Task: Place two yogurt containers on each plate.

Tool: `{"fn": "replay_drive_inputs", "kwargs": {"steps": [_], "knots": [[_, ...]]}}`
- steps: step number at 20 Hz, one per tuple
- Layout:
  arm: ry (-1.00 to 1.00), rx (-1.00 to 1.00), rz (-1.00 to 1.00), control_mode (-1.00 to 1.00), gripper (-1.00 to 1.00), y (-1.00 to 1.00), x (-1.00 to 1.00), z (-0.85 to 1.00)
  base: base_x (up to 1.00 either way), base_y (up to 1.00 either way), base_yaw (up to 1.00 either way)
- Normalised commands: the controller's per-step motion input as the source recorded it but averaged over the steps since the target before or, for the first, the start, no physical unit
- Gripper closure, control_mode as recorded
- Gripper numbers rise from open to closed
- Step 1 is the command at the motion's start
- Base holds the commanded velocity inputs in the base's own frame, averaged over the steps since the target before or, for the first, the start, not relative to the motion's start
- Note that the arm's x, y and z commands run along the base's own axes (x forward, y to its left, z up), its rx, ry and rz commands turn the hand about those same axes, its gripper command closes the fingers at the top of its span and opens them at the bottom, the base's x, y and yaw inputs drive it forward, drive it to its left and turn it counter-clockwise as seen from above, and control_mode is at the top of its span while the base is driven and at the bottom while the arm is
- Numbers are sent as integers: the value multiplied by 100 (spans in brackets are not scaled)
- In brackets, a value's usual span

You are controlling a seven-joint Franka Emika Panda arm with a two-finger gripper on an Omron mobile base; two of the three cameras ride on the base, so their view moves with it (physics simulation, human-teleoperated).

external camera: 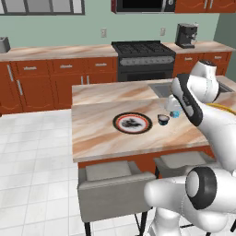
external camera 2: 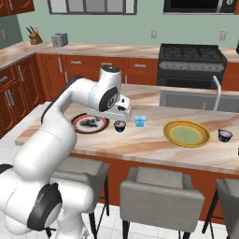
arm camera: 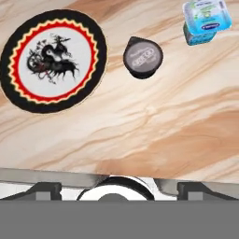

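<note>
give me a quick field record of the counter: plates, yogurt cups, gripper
red-ringed plate: bare, no cup on it
yellow plate: bare
dark cup: on counter beside red-ringed plate
light blue cup: on counter past dark cup
second dark cup: on counter right of yellow plate
gripper: above counter, holding nothing

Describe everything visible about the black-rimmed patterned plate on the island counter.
The patterned plate is round and flat, with a black outer band, a red-orange zigzag ring edged in yellow, and a pale centre bearing a dark ink-like figure. It looks glazed ceramic. It lies level on the marbled counter, with nothing on it. A dark yogurt cup stands beside it, apart from its rim; the light blue cup sits farther off.
</note>
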Motion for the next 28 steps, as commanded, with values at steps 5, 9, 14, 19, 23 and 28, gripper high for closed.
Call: {"fn": "replay_drive_inputs", "kwargs": {"steps": [5, 9, 14, 19, 23, 28], "knots": [[7, 0, 4, -100, -100, -20, 69, -28, 0, 0, 0], [0, 5, 1, -100, -100, -8, 58, -28, 0, 0, 0], [0, 0, 0, -100, -100, 4, 66, -35, 0, 0, 0], [0, 0, 0, -100, -100, 16, 49, -44, 0, 0, 0], [0, 0, 0, -100, -100, 1, 24, -39, 0, 0, 0], [-6, -5, 0, -100, -100, 0, 10, -34, 0, 0, 0]]}}
